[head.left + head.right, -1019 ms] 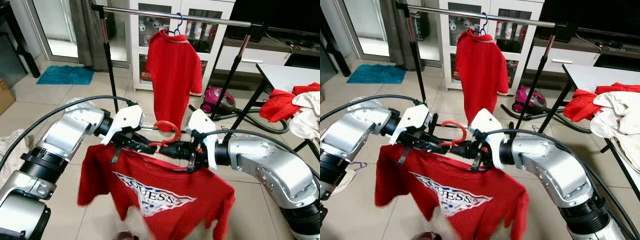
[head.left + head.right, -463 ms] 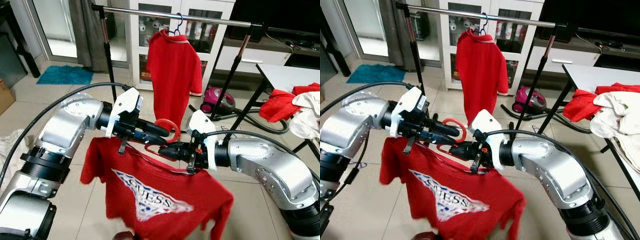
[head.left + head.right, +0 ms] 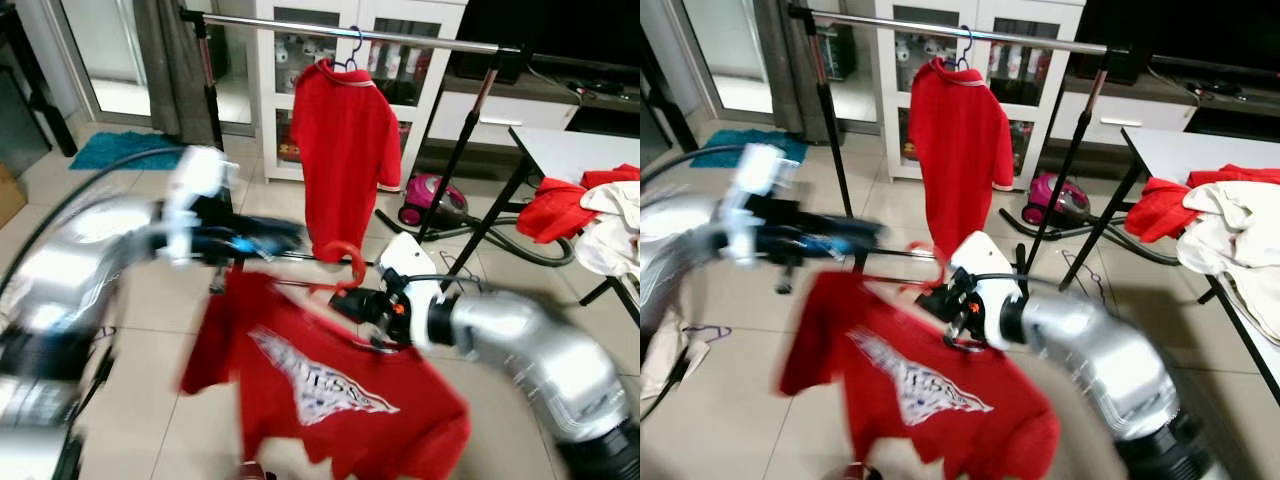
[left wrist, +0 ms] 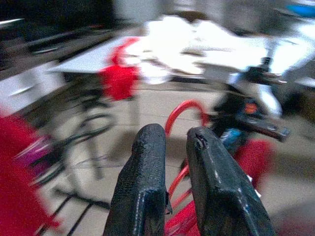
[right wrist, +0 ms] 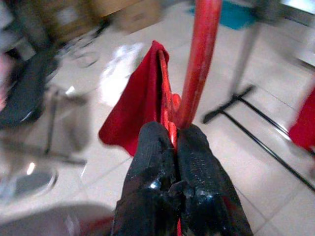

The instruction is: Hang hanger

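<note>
Before me, my right gripper [image 5: 170, 147] was clamped on the neck of a red plastic hanger [image 3: 340, 268], its fingers pressed together around the stem just below the curved hook. From that hanger hung a red T-shirt with a white triangular logo [image 3: 320, 385], draped at a slant above the tiled floor [image 3: 730, 400] and blurred in the head views. My left gripper [image 4: 174, 147] stood apart from the hanger, its two black fingers slightly parted with nothing between them; that arm was smeared with blur. Beyond, a metal clothes rail on black legs [image 3: 420, 38] carried a red polo shirt on a blue hanger [image 3: 345, 140]. Red and white clothes [image 3: 1220, 215] lay heaped on a white surface [image 3: 1170, 145] to my right.
</note>
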Tool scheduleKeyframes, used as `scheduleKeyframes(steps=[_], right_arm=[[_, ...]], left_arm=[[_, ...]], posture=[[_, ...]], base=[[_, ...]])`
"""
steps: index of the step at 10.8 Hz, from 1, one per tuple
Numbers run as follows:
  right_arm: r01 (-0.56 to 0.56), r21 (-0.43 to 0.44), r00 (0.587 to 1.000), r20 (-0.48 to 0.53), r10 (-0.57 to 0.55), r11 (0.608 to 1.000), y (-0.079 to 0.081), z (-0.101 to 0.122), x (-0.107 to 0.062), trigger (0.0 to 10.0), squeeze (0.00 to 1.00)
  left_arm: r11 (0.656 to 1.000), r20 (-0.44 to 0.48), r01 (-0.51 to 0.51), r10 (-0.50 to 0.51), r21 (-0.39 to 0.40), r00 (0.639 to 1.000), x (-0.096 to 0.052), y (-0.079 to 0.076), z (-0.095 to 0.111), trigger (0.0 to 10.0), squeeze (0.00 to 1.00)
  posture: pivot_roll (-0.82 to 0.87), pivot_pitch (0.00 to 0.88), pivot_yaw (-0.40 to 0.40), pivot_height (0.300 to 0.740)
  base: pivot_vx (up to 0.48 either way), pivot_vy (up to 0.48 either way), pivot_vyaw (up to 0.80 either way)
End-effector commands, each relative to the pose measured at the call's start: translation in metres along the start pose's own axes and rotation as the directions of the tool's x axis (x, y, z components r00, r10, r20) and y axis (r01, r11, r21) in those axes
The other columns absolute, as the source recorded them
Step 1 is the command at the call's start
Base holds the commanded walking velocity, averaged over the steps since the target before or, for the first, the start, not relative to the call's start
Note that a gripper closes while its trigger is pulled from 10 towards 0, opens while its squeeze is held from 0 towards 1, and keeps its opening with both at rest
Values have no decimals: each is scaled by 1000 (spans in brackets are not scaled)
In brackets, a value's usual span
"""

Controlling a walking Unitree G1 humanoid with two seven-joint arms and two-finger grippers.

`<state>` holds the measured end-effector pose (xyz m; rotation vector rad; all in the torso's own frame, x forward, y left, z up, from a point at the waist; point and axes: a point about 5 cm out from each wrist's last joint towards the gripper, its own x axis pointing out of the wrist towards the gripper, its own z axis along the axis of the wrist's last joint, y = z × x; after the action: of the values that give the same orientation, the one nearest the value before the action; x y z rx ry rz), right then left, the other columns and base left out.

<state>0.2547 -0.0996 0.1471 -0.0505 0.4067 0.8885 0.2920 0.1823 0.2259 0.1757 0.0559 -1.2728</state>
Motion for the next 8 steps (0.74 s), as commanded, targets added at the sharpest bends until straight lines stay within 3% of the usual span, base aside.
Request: scheduleKeyframes(steps=[1,2,3,4,6,7,8], right_arm=[[154,50,988,24,-155,987,-16,-2,-8,0,0],[298,145,953,16,-303,944,-26,-19,-14,0,0],[425,243,895,32,-445,872,-34,-27,-20,235,0],[485,246,862,28,-507,839,-38,-30,-20,10000,0],[503,250,855,1,-519,828,-41,-34,-18,10000,0],[597,223,791,-1,-612,771,-44,-34,-23,10000,0],[580,220,796,54,-603,784,-44,-28,-26,10000,0]], left_arm=[[990,7,-138,138,-8,990,-6,-2,-3,10000,0],[968,10,-235,237,-93,972,-9,-14,-18,10000,0],[864,-40,-497,495,-80,868,-8,-18,-44,10000,0],[777,-60,-622,620,-97,783,-3,-29,-62,10000,0],[722,-38,-676,679,-151,733,3,-37,-69,10000,0],[613,-114,-777,770,-139,628,11,-40,-84,10000,0],[558,-120,-816,809,-153,575,12,-38,-85,10000,0]], posture=[[100,0,-56,740],[107,2,-69,740],[103,18,-69,740],[100,23,-51,740],[103,19,-46,740],[110,39,-67,740],[108,48,-65,740]], base=[[0,0,0],[0,0,0],[0,0,0],[0,0,0],[0,0,0],[0,0,0],[0,0,0]])
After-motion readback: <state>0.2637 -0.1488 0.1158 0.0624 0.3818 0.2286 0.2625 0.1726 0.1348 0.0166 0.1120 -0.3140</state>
